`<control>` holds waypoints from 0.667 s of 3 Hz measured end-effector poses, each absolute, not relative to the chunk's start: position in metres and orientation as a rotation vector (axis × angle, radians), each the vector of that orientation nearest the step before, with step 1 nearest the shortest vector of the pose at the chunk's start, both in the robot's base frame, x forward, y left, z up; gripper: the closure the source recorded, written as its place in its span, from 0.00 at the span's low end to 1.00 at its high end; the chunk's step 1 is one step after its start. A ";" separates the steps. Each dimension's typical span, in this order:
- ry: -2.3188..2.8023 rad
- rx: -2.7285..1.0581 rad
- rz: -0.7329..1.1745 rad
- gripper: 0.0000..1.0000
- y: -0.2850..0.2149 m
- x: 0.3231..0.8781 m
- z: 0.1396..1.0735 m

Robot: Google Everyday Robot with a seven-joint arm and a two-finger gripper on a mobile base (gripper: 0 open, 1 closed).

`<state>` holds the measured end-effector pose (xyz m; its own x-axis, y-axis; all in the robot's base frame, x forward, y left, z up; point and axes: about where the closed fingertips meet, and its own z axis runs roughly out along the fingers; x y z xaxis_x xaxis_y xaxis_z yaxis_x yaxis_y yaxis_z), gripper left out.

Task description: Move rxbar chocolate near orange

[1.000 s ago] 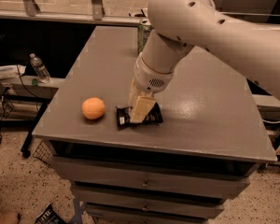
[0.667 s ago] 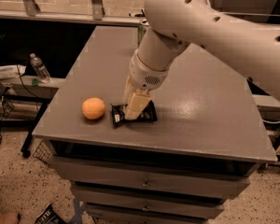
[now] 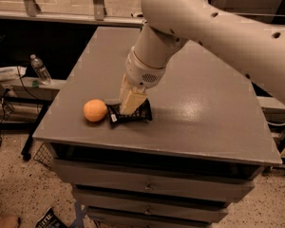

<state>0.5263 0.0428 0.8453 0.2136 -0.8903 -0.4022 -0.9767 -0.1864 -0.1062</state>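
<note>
Grey and faintly shiny, the cabinet top [image 3: 209, 113] carries the orange [image 3: 95, 110] close to its front edge. Just right of the orange, nearly touching it, lies the rxbar chocolate [image 3: 141, 114], a dark crinkled wrapper with a small white patch at the end that faces the orange. The gripper [image 3: 132, 103] comes down on the bar right of the orange and covers its middle, so only the two ends of the wrapper show and the lettering is too small to read. Whether the gripper is clamped on the bar or only rests on it cannot be told. The pale arm [image 3: 204, 27] rises up and away to the right of the orange and is cut off by the frame. Left of the orange, off the cabinet and lower down, a water bottle [image 3: 40, 70] stands on a ledge.
</note>
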 end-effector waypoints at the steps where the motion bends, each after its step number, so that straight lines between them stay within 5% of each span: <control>1: 1.742 -2.159 0.357 0.59 0.044 0.525 0.845; 2: 1.740 -2.161 0.356 0.37 0.044 0.525 0.845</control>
